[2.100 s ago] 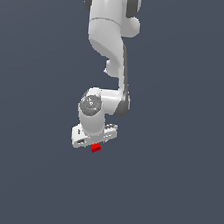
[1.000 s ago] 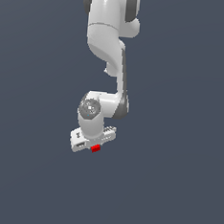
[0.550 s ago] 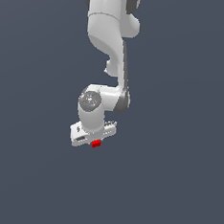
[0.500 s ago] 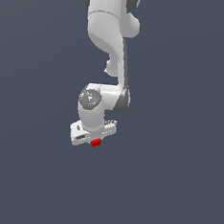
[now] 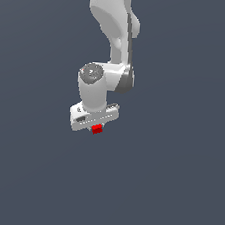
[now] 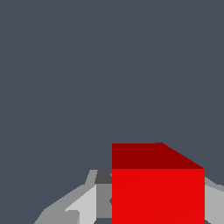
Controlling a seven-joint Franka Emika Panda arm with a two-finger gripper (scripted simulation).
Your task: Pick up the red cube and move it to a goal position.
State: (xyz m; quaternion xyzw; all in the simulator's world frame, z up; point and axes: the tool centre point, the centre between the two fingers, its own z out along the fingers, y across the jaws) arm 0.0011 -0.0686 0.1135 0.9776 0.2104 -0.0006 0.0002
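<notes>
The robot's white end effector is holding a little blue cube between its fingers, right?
Not quite. The cube is red, not blue. The wrist view shows it bright red between the fingers of the white end effector, and the exterior view shows the same red under the end effector.

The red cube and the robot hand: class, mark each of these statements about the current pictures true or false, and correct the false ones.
1. The red cube sits right at the underside of the white hand. True.
2. The cube is blue. False: it is bright red.
3. The cube is wider than the hand. False: in the exterior view it is much narrower than the hand.
4. In the wrist view the cube fills much of the lower part of the picture. True.
5. A second cube lies beside it. False: only one cube shows.
</notes>
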